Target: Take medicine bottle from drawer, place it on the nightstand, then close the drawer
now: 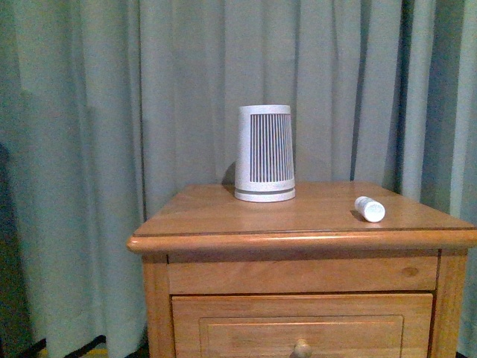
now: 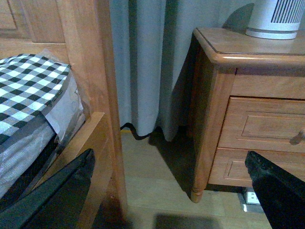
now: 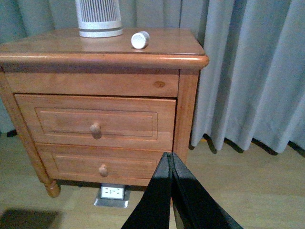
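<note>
A: Front view?
B: Medicine bottle (image 1: pixel 370 209) lying on its side on the nightstand (image 1: pixel 223 220) top, near the right edge; slatted white device (image 1: pixel 264 153) standing behind it, well apart. Drawer (image 1: pixel 302 324) front flush.

A: Left wrist view?
B: Left gripper (image 2: pixel 167 191) with fingers spread wide, holding nothing; bed frame (image 2: pixel 88 62) beside the nightstand.

A: Right wrist view?
B: Right gripper (image 3: pixel 171 164) with fingertips pressed together, empty; both drawers closed, bottle on top near the front edge.
</note>
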Robot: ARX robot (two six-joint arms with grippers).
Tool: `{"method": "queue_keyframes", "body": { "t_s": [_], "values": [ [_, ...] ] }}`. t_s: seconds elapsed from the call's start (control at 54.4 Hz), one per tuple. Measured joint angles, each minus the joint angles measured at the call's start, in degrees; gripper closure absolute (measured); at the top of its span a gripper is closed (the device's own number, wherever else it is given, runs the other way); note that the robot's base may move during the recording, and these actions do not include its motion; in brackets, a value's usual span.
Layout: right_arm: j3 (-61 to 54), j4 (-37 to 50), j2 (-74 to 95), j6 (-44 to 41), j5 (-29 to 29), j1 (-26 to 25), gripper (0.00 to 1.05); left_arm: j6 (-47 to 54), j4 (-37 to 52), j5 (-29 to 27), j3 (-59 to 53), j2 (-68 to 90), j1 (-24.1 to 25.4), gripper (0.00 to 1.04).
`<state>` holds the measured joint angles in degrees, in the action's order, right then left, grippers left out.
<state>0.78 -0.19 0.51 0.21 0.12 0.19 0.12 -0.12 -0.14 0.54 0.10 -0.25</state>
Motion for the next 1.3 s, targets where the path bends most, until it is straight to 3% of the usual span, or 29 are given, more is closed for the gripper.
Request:
{"method": "queue_keyframes", "body": {
  "t_s": [0.312, 0.515, 0.79, 1.305],
  "values": [
    [0.0, 0.0, -0.1, -0.1, 0.0, 0.0, 1.0, 0.0, 0.0, 0.0, 0.0, 0.0, 0.0, 0.07],
    [0.0, 0.0, -0.1, 0.0, 0.0, 0.0, 0.56, 0.0, 0.0, 0.0, 0.0, 0.0, 0.0, 0.07],
    [0.0, 0.0, -0.1, 0.0, 0.0, 0.0, 0.07, 0.0, 0.0, 0.0, 0.0, 0.0, 0.0, 0.07],
    [0.0, 0.0, -0.1, 0.0, 0.0, 0.0, 0.07, 0.0, 0.0, 0.0, 0.0, 0.0, 0.0, 0.07]
  ]
}}
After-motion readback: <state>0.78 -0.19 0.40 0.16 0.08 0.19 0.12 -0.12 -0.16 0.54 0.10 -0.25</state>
